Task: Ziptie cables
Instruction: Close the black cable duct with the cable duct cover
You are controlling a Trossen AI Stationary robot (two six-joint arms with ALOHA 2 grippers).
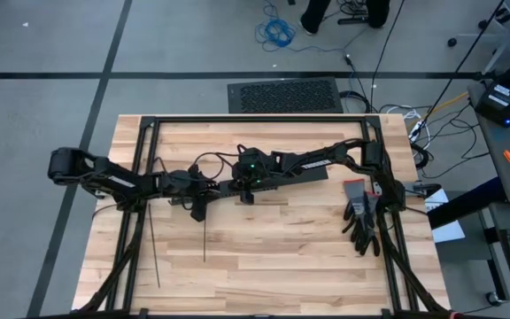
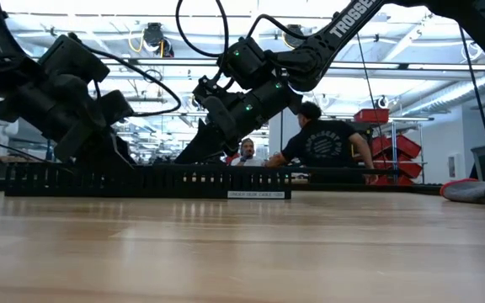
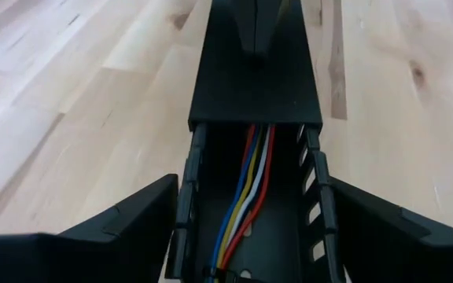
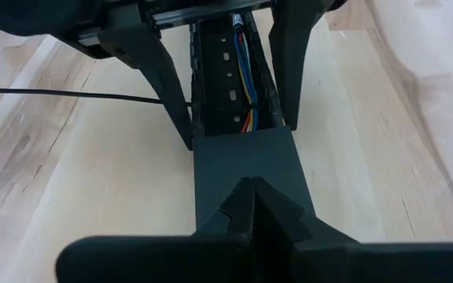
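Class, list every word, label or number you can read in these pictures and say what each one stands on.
"TROSSE", cut off by the picture's edge: white letters on the upper arm in the low view.
White label on the long black slotted duct: print too small to read.
White print on the seated person's dark shirt: blurred, unreadable.
"TROSSEN": white letters on the right arm's upper link in the high view.
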